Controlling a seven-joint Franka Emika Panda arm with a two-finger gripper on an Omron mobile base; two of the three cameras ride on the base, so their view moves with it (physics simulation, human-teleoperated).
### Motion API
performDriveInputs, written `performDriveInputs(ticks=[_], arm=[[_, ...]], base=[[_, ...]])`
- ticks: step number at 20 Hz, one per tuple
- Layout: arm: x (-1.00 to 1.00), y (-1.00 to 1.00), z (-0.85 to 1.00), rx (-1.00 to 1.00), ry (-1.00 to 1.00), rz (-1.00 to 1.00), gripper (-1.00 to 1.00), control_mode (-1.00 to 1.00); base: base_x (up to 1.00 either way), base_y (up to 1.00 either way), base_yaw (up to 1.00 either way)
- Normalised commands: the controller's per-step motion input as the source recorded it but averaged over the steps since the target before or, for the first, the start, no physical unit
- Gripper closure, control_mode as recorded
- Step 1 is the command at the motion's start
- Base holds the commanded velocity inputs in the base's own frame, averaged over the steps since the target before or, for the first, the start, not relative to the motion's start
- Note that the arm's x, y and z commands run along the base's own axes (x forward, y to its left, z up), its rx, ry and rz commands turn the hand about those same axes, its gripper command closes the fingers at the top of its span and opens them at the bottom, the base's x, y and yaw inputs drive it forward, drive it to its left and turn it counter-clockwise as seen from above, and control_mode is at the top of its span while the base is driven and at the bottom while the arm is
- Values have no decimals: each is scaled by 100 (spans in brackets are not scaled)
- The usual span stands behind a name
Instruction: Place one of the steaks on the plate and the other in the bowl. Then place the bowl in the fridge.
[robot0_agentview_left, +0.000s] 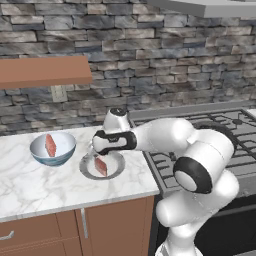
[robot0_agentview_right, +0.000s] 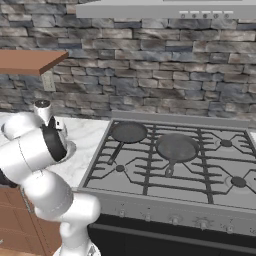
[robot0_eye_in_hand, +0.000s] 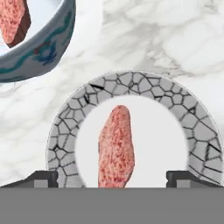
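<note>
The bowl (robot0_agentview_left: 52, 148) is the thing I need to move next, I think. It sits on the desk (robot0_agentview_left: 30, 185) close to the back edge, well in from the left, with one steak (robot0_agentview_left: 50, 145) leaning inside it. The bowl looks hard and smooth, so it could slip. It also looks like it could break if I drop it. It is deep and wide, too wide to hold across, so I would pinch its rim, one finger inside and one outside, on the side nearest the arm and away from the meat. With meat in it, it may tip, so I would lift it slowly and keep it flat.

Just beside the bowl, nearer the desk's front edge and its right end by the stove (robot0_agentview_left: 220, 130), is the plate (robot0_agentview_left: 116, 169). The other steak (robot0_eye_in_hand: 116, 146) lies on its white middle. This steak looks soft and wet.

My gripper (robot0_eye_in_hand: 112, 179) hangs right over the plate with its jaws wide apart, one tip on each side of the steak. It holds nothing.

Two dark pans (robot0_agentview_right: 176, 146) sit on the stove.
</note>
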Motion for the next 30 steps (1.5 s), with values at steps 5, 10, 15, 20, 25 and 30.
performDriveInputs(ticks=[5,10,15,20,25,30], arm=[[-4,-75,100,0,1,-7,-100,-100],[-20,-84,100,0,0,-9,-100,-100],[-70,-77,84,-2,-1,-14,-100,-100],[-97,-86,61,0,-10,-18,-100,-100],[-99,-23,40,0,-30,-13,-100,-100],[-82,-2,52,0,-31,-2,-100,-100]], base=[[0,0,0],[0,0,0],[0,0,0],[0,0,0],[0,0,0],[0,0,0]])
